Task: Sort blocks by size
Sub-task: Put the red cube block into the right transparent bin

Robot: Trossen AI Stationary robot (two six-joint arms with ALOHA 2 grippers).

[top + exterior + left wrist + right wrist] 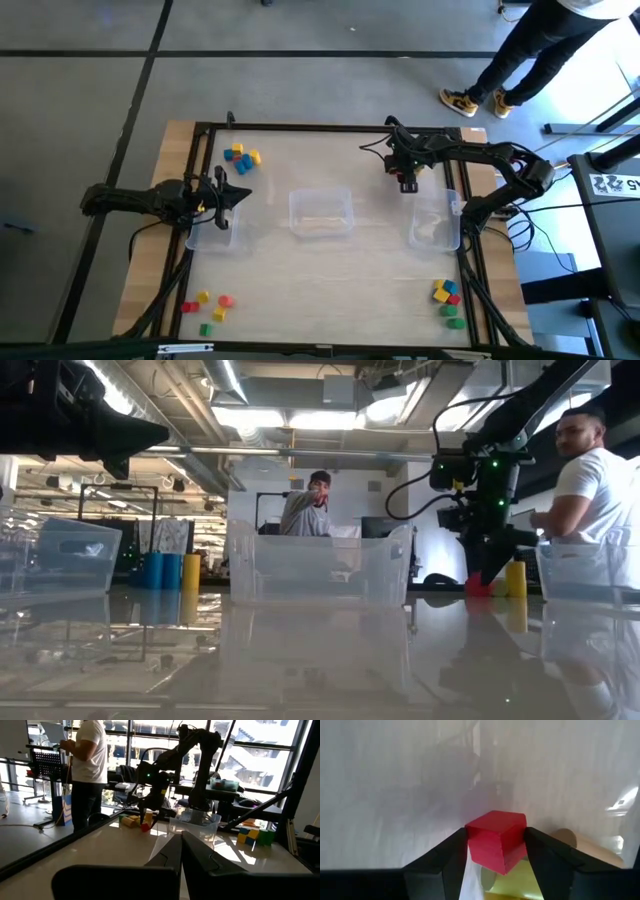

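The right gripper [495, 851] is about to pinch a red block [496, 841] between its jaws for sorting, while the left gripper [225, 195], jaws pressed together, waits over a clear bin [212, 238].

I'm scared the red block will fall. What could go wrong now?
1. The right tool has its fingers on both sides of the red block, which looks turned between them, so it might twist or slip out.
2. A yellow block and a tan cylinder sit right beside it; the fingers might bump them.
3. The clear bin by that arm is a short way off, so the block could drop while being carried.
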